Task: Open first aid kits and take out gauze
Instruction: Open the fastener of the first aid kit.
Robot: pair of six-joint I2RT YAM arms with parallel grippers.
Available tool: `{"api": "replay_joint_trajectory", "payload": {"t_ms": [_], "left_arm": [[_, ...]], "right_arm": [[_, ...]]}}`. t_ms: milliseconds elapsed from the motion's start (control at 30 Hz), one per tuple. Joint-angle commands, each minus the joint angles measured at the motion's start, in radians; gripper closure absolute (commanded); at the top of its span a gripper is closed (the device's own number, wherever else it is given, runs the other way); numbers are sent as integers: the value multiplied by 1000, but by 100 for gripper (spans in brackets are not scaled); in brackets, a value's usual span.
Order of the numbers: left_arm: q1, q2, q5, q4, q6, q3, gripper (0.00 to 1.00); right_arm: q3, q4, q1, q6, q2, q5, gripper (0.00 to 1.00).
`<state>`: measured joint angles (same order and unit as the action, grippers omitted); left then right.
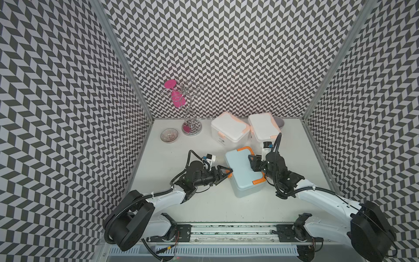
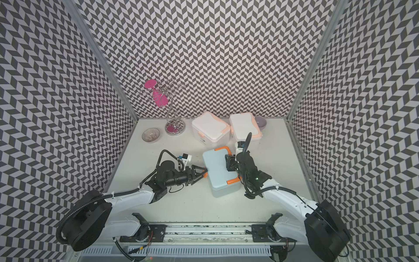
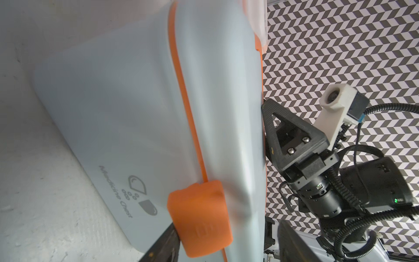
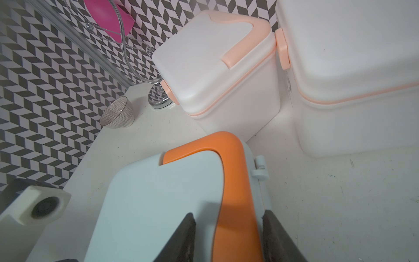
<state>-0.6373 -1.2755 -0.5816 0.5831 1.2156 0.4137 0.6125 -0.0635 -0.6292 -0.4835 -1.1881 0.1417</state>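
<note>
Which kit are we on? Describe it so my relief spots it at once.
On the white table, look mid-table, in front of the two white kits by the back wall. The pale blue kit sits there, lid down. It alone is blue with a bright orange handle and latches; its neighbours are white with peach trim.
</note>
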Motion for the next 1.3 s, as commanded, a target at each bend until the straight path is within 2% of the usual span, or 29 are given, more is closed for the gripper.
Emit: {"api": "replay_joint_trajectory", "payload": {"t_ms": [0, 300, 600, 767, 967, 1267], "left_arm": [[-10, 40, 3, 15, -36, 64, 30], [-10, 63, 32, -92, -72, 105, 23], [-15, 51, 89, -273, -132, 193, 20], [-16, 10, 120, -398, -182, 251, 20], [-15, 42, 198, -511, -212, 260, 21], [-1, 0, 175, -555, -237, 274, 28]], "right_arm": [[-63, 237, -29, -12, -75, -71, 53], [-62, 231, -29, -6, -69, -88, 53], [-68, 219, -30, -5, -67, -105, 53], [-71, 215, -30, -6, -67, -108, 53], [-74, 214, -29, -4, -70, -102, 53], [-77, 209, -29, -3, -76, -93, 53]]}}
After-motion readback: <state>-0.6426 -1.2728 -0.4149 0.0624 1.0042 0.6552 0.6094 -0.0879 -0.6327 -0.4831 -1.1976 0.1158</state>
